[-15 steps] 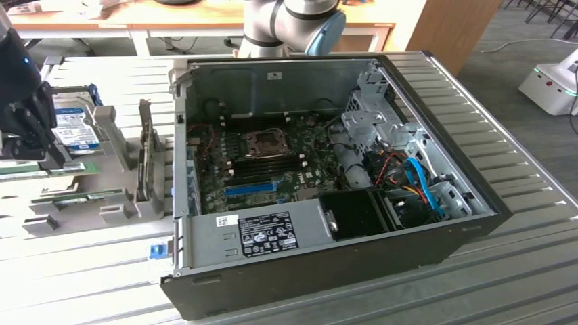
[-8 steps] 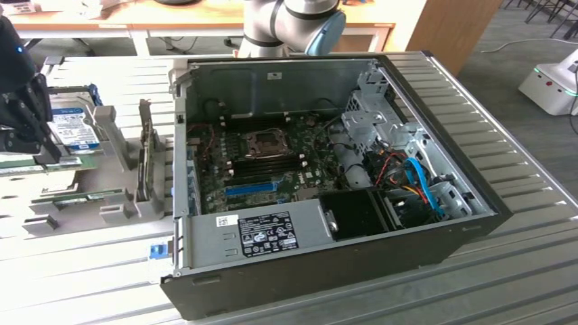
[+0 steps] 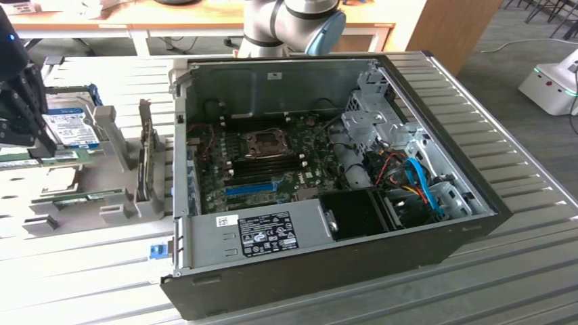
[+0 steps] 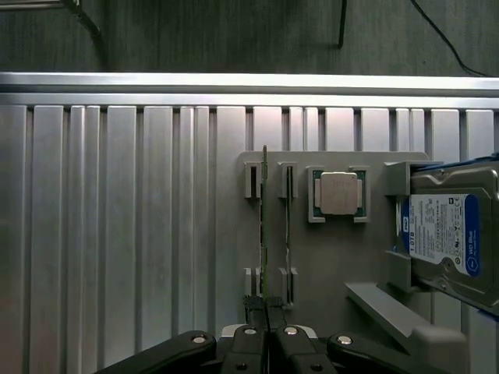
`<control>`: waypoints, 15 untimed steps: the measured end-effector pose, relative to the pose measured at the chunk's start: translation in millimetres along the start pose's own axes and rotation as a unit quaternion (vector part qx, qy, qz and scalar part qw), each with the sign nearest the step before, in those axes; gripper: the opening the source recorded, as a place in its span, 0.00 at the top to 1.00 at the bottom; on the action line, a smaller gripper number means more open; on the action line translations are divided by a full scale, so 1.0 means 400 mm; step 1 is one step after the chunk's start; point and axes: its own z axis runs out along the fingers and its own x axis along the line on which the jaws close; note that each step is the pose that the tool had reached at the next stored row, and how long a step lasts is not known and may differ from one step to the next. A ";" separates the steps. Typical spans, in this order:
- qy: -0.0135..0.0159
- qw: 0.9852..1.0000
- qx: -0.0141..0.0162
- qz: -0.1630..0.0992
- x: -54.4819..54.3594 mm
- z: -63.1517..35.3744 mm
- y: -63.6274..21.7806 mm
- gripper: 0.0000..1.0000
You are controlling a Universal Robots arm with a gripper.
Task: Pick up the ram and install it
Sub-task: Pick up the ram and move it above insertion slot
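At the gray holder [image 4: 327, 265], my gripper [image 4: 267, 335] is pinched narrow on the ram [image 4: 264, 234], edge-on; keep it vert., lift higher w/o twist, clear of 2nd stick [image 4: 287, 226].

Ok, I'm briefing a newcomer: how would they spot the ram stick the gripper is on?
Beside the open computer case, a grey tray holds one green stick standing on edge next to a square processor chip. The ram is the lifted stick, farther from the chip, its middle pinched by the gripper; the second stick stands free.
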 end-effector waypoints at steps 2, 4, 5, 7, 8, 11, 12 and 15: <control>0.000 1.000 0.000 0.000 0.000 -0.007 0.000 0.88; 0.000 1.000 0.000 0.000 0.000 -0.013 0.000 0.88; 0.000 1.000 0.000 0.000 0.000 -0.017 0.001 0.88; 0.000 1.000 0.000 0.000 0.000 -0.023 0.001 0.88; 0.000 1.000 0.000 0.000 0.000 -0.027 0.001 0.88; 0.000 1.000 0.000 0.000 0.000 -0.037 0.001 0.88; 0.000 1.000 0.000 0.000 -0.001 -0.039 0.001 0.88; 0.000 1.000 0.000 0.000 -0.001 -0.048 0.002 0.88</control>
